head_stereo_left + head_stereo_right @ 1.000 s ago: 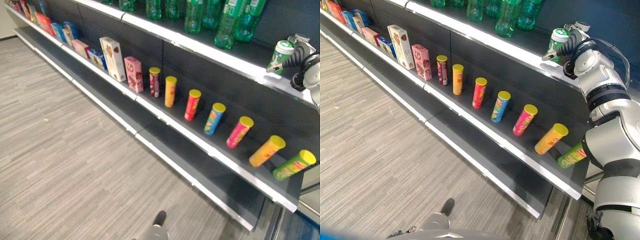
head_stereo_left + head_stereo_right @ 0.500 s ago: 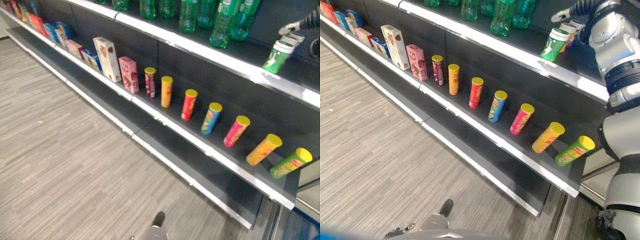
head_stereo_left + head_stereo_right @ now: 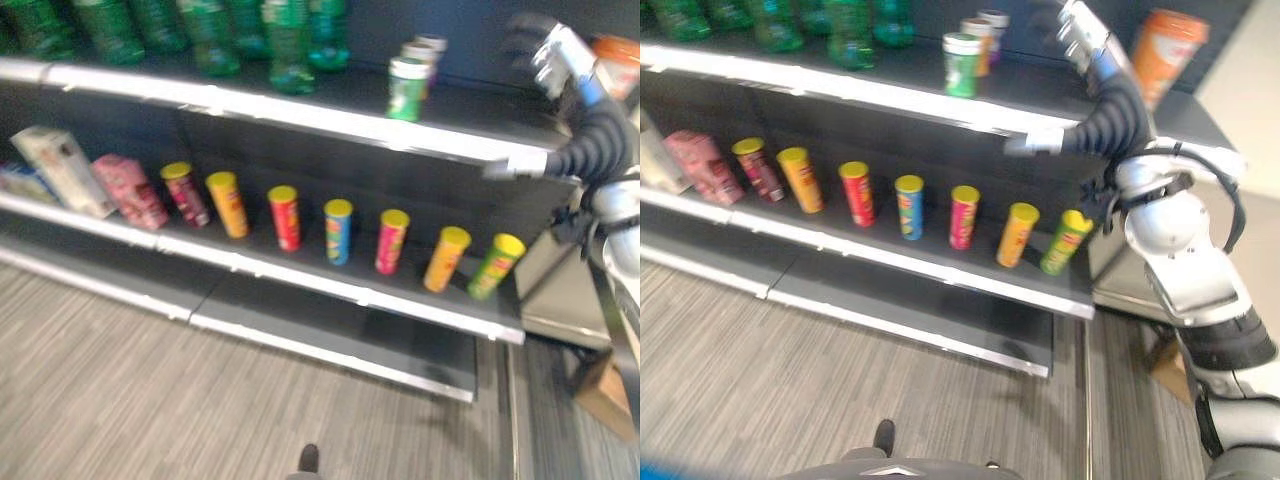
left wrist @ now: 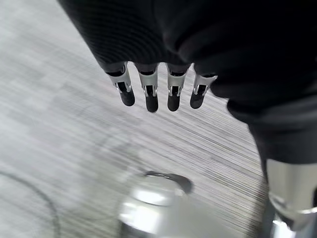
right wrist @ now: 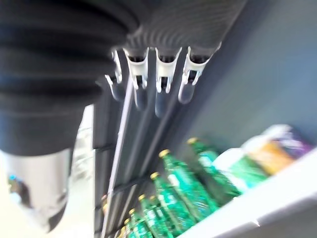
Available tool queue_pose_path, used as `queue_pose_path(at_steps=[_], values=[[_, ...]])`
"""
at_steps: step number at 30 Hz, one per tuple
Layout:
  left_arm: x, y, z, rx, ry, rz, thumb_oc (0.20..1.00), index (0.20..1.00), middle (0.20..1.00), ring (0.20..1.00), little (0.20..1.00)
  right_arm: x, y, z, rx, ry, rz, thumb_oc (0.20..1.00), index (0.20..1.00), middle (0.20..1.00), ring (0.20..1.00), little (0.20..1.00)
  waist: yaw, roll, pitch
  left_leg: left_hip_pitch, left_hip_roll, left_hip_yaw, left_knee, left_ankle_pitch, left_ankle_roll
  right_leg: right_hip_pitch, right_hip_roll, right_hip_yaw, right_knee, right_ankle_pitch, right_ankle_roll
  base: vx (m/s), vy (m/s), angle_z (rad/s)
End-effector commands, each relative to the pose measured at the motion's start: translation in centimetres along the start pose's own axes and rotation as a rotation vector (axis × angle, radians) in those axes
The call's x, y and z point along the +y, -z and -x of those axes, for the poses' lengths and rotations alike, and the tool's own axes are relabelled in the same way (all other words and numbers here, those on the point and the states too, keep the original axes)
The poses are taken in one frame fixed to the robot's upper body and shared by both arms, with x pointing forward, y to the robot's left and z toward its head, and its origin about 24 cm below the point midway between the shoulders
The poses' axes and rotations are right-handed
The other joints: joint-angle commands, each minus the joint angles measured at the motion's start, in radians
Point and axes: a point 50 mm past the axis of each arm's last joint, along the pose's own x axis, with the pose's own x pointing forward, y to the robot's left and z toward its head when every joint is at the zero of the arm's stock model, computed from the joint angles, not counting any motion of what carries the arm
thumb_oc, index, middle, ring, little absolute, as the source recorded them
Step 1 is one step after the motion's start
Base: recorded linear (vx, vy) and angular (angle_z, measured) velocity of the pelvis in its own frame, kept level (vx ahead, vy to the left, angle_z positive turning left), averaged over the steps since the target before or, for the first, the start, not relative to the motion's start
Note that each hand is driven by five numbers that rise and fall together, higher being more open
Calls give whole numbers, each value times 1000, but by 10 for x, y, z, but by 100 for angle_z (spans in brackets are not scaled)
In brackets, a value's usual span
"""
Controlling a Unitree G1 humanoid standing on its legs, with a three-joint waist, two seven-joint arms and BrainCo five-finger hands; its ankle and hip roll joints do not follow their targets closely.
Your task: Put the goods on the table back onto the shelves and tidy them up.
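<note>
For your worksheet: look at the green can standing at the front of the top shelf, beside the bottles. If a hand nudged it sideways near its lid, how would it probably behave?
The green can is tall and narrow and stands upright, so a high nudge would probably tip it. Its round body suggests it would then roll along the top shelf. It looks rigid, so it likely would not buckle.

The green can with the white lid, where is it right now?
The green can stands on the top shelf in the left eye view, right of the green bottles, with two more cans just behind it.
</note>
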Motion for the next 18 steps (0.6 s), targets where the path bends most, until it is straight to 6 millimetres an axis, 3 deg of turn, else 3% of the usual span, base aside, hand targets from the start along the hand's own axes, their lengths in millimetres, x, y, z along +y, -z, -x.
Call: queue_pose_path(at_steps=[1, 5, 6, 7, 9, 10, 11, 13, 14, 16, 17, 18], values=[[9, -29, -4, -90, 6, -85, 1000, 1000, 1000, 1000, 1000, -5, -17, -23, -165, -23, -201, 1000, 1000, 1000, 1000, 1000, 43, -57, 5, 93, 6, 80, 33, -192, 9, -67, -15, 55, 60, -81, 12, -12, 62, -73], [4, -39, -3, -135, 30, -111, 1000, 1000, 1000, 1000, 1000, 23, 7, -1, -48, -83, -387, 1000, 1000, 1000, 1000, 1000, 7, -48, 8, 114, 8, 125, 32, -201, 14, -81, -18, 94, 65, -72, 15, -4, 62, -46], [3, -45, -3, -154, 43, -126, 1000, 1000, 1000, 1000, 1000, 43, 24, 11, 60, -140, -457, 1000, 1000, 1000, 1000, 1000, -6, -44, 9, 124, 7, 141, 30, -204, 15, -82, -20, 107, 65, -69, 15, 6, 54, -49], [3, -45, -3, -154, 43, -126, 1000, 1000, 1000, 1000, 1000, 43, 24, 11, 60, -141, -458, 1000, 1000, 1000, 1000, 1000, -5, -44, 9, 125, 7, 142, 30, -204, 15, -82, -20, 108, 65, -69, 15, -7, 55, -40], [0, -53, -3, -185, 48, -143, 1000, 1000, 1000, 1000, 1000, 70, 42, 25, 173, -203, -584, 1000, 1000, 1000, 1000, 1000, -17, -40, 13, 127, 5, 155, 31, -205, 15, -87, -24, 116, 66, -64, 17, -24, 38, -21], [0, -53, -3, -185, 48, -143, 1000, 1000, 1000, 1000, 1000, 70, 42, 25, 173, -203, -584, 1000, 1000, 1000, 1000, 1000, -17, -40, 13, 127, 5, 155, 31, -205, 15, -87, -24, 116, 66, -64, 17, -40, 55, -20], [-2, -62, -2, -212, 54, -149, 1000, 1000, 1000, 1000, 1000, 98, 67, 48, 350, -293, -608, 1000, 1000, 1000, 1000, 1000, -26, -38, 17, 128, 1, 166, 30, -206, 17, -92, -28, 123, 65, -58, 21, -40, 50, -13], [-4, -70, -2, -239, 63, -166, 1000, 1000, 1000, 1000, 1000, 112, 88, 72, 505, -337, -564, 1000, 1000, 1000, 1000, 1000, -30, -37, 23, 125, -1, 168, 32, -205, 18, -96, -32, 123, 67, -56, 23, -46, 42, -10], [-3, -70, -2, -238, 63, -166, 1000, 1000, 1000, 1000, 1000, 112, 88, 72, 505, -337, -564, 1000, 1000, 1000, 1000, 1000, -30, -37, 23, 125, -1, 167, 33, -206, 18, -96, -32, 122, 67, -56, 23, -31, 29, -6], [-6, -75, -2, -252, 75, -188, 1000, 1000, 1000, 1000, 1000, 129, 118, 106, 710, -385, -493, 1000, 1000, 1000, 1000, 1000, -31, -37, 27, 123, -5, 166, 32, -206, 21, -95, -39, 115, 68, -54, 26, -31, 45, -1], [-8, -78, -2, -258, 87, -230, 1000, 1000, 1000, 1000, 1000, 133, 148, 143, 915, -422, -299, 1000, 1000, 1000, 1000, 1000, -25, -36, 32, 125, -12, 159, 32, -211, 28, -89, -45, 106, 70, -55, 31, -29, 41, 1], [-8, -79, -2, -259, 86, -230, 1000, 1000, 1000, 1000, 1000, 134, 149, 142, 913, -422, -299, 1000, 1000, 1000, 1000, 1000, -26, -37, 30, 122, -13, 159, 32, -210, 28, -91, -45, 106, 70, -54, 31, -26, 33, 0]])
